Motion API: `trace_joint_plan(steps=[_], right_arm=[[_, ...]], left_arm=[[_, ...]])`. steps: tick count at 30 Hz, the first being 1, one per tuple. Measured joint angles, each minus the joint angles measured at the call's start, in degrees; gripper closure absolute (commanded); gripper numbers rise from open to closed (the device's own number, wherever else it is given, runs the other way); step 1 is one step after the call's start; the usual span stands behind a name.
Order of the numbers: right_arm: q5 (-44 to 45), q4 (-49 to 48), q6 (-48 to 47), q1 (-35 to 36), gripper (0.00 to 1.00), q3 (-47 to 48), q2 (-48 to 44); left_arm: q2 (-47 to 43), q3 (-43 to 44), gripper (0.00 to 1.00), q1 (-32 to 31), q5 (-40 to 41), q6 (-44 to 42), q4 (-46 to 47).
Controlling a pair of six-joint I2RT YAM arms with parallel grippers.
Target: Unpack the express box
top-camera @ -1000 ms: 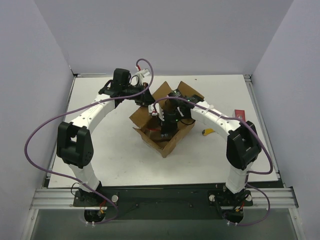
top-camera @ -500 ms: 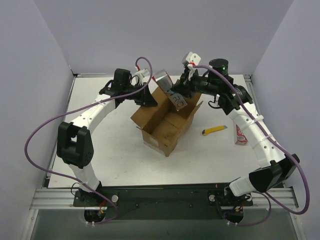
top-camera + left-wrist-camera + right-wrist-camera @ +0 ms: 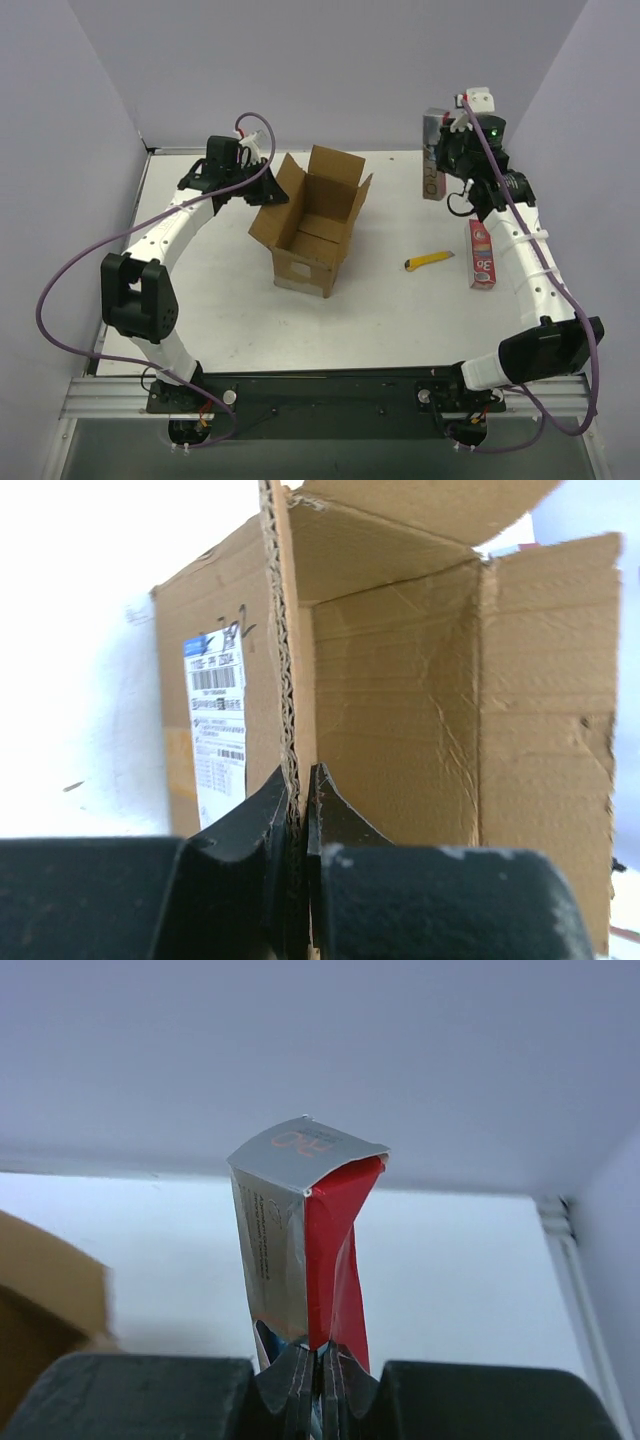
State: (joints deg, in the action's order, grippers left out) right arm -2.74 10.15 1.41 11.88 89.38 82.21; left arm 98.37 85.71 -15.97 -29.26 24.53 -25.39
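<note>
At the far right corner of the surface [image 3: 230, 310], the right tool [image 3: 322, 1355] is clamped on the middle of a silver-and-red carton [image 3: 300, 1230] and holds it clear of everything, long axis standing close to upright. The express box [image 3: 312, 225] sits mid-surface, well apart to that tool's left, flaps spread and its mouth facing up. The left arm is the nearer one: the left tool [image 3: 300, 785] is pinched tight on the corrugated edge of the box's left flap, next to the side with the white label. Nearer the arm bases than the raised carton, a red-and-white carton [image 3: 481, 256] lies flat with its long axis running near to far, and a yellow knife [image 3: 430, 262] rests just to its left. Any set-down probably turns on that spot beside the lying carton.

A second ago the right tool was down inside the box. Half a second ago it had the carton above the far flap. Now it has swung out to the right. The box has also turned somewhat squarer under the left tool's hold. Its inside looks bare from above, though the floor is partly shaded.
</note>
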Motion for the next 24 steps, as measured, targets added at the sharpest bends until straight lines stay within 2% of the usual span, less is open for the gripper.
trace_joint_plan(steps=[5, 10, 24], right_arm=[[5.5, 8.3, 1.7, -7.8, 1.0, -9.9, -1.2], [7.0, 15.6, 2.0, -13.5, 1.0, -17.2, 1.2], [7.4, 13.6, -1.4, -15.3, 1.0, -19.5, 11.3]], left_arm=[[-0.8, -2.3, 1.0, 0.8, 0.6, 1.1, 1.4], [-1.7, -3.5, 1.0, 0.7, -0.2, 1.2, 2.1], [-2.3, -4.7, 1.0, 0.7, -1.2, 1.4, 2.8]])
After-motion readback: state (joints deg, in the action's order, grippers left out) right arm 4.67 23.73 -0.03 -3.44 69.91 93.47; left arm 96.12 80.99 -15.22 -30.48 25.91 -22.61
